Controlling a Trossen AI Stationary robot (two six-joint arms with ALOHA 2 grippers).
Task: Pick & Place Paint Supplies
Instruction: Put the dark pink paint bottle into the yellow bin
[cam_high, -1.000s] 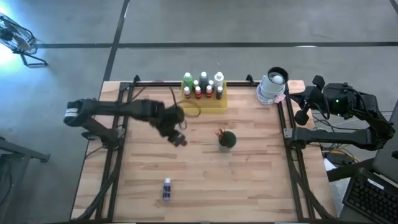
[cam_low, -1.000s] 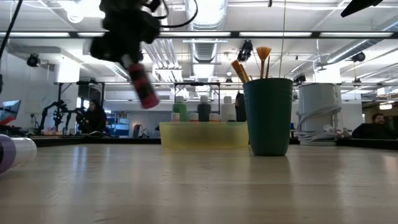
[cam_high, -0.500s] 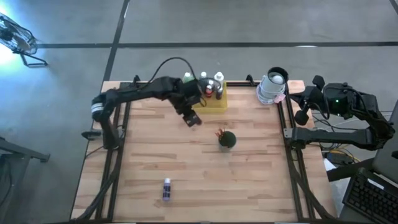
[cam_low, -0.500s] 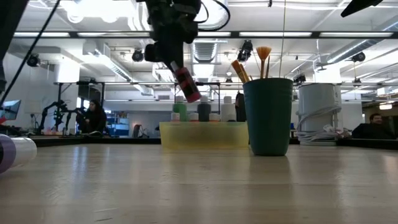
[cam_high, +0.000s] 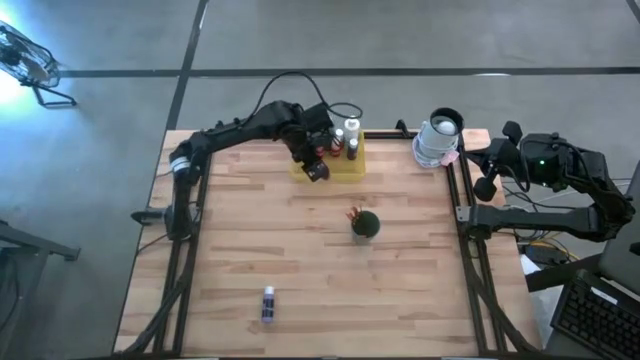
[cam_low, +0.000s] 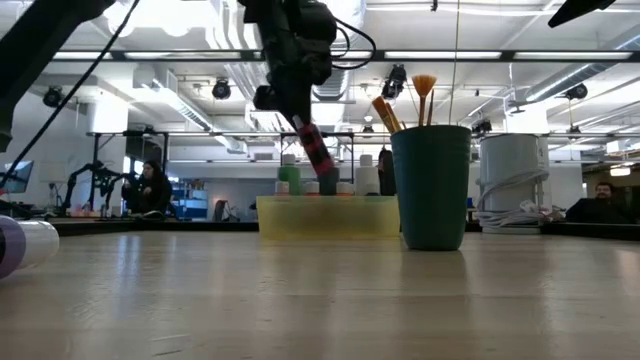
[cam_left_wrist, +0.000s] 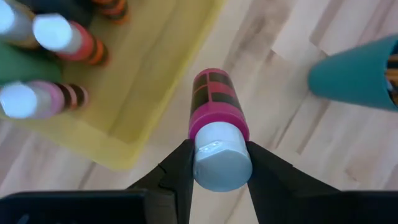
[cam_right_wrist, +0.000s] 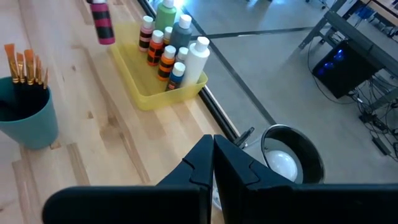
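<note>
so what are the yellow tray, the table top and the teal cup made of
Translucent yellow rectangular tray: likely thin plastic; bottle shapes show through its wall. Pale wooden table top: glued wood strips, matte, with visible grain and seams. Teal round cup: probably plastic, smooth, opaque, with a dull sheen.

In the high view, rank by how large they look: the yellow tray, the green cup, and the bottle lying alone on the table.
1. Yellow tray
2. Green cup
3. Lone bottle
</note>
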